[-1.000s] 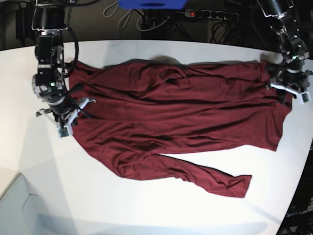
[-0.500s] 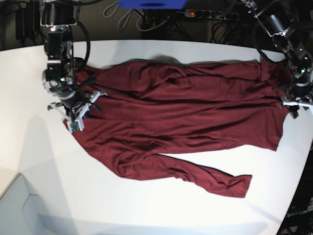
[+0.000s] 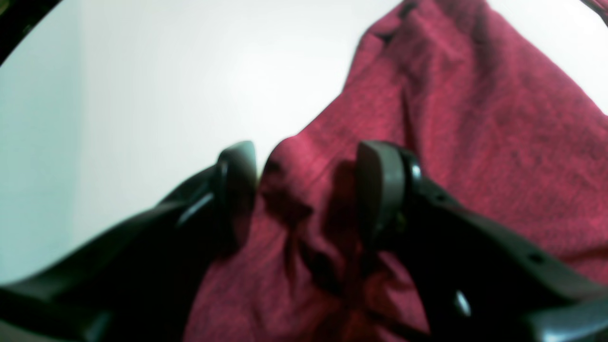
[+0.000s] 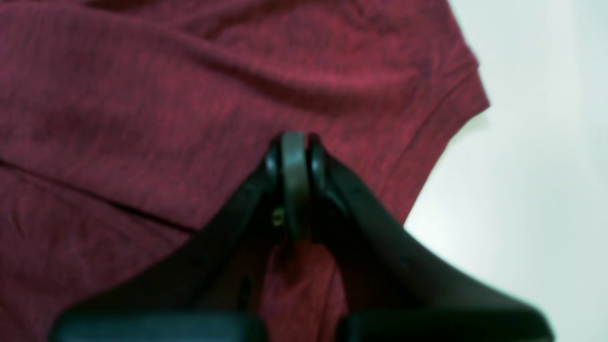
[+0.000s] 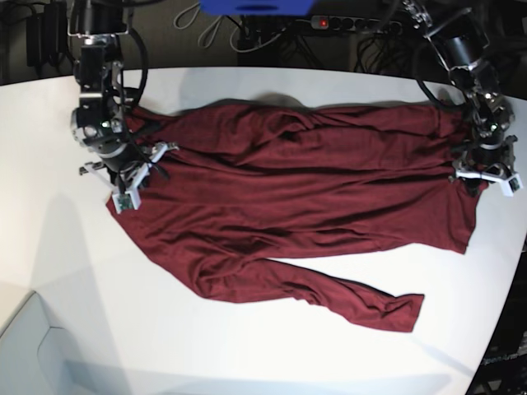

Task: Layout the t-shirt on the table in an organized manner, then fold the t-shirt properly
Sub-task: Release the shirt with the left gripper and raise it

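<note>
Step in hand: laying out, not yet folding. The dark maroon thin-fabric long-sleeved t-shirt (image 5: 296, 197) lies spread but wrinkled across the smooth white table (image 5: 247, 354), one sleeve trailing toward the near edge. Left gripper (image 3: 304, 190) stands partly open astride a raised ridge of cloth at the shirt's edge; no pinch yet. Right gripper (image 4: 294, 156) has its jaws pressed together over the opposite end; whether fabric is caught between them I cannot tell. Next move probably calls for closing the left jaws, then tensioning both ends to flatten wrinkles.

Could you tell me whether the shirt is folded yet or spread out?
Spread out: the shirt lies wrinkled across the table, one sleeve trailing loose, no fold made.
</note>
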Available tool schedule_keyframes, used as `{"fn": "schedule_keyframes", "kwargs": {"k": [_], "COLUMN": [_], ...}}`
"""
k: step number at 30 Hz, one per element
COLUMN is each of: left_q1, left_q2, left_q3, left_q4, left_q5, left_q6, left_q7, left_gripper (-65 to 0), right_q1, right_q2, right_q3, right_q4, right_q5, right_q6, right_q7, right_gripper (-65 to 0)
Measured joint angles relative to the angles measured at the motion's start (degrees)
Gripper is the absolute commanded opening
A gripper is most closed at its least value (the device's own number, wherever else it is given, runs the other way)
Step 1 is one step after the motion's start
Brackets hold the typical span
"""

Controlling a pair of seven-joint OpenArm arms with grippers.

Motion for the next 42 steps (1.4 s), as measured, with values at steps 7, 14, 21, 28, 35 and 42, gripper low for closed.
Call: {"fn": "schedule_keyframes", "kwargs": {"k": [7,14,21,28,35,42], "left_q1": [1.81,6.86,12.35,20.24,25.79,31.78], "left_q2": [0.17,1.4,4.22,8.26,10.67,10.8], "left_q3": [-0.15,-0.26,-0.13,0.28,0.52,7.17], "left_q4": [5.75,17.94,26.95,36.48,41.64,45.38], "left_q5": [-0.57,-0.44,-0.48,-0.55,-0.44,-0.46], "left_q6": [-0.2,0.02,0.04,-0.39,-0.39,-0.28], "left_q7": [1.11,1.44,1.29,1.53,1.33,1.27], "left_gripper": [-65.0,-65.0,-64.9,-64.9,-64.9,-64.9], "right_q1": [0.0,0.0,0.0,-0.02,-0.02,0.0], "right_q2": [0.0,0.0,0.0,-0.13,-0.15,-0.28], "right_q3": [0.0,-0.07,-0.04,-0.11,-0.11,-0.11], "right_q4": [0.02,0.09,0.09,0.09,0.09,0.09], "right_q5": [0.0,0.02,0.0,0.02,0.0,0.02], "right_q6": [0.0,-0.02,0.0,0.0,0.0,0.0], "right_q7": [-0.02,0.0,-0.17,-0.15,-0.13,-0.09], "right_gripper": [-65.0,-65.0,-65.0,-65.0,-65.0,-65.0]}}
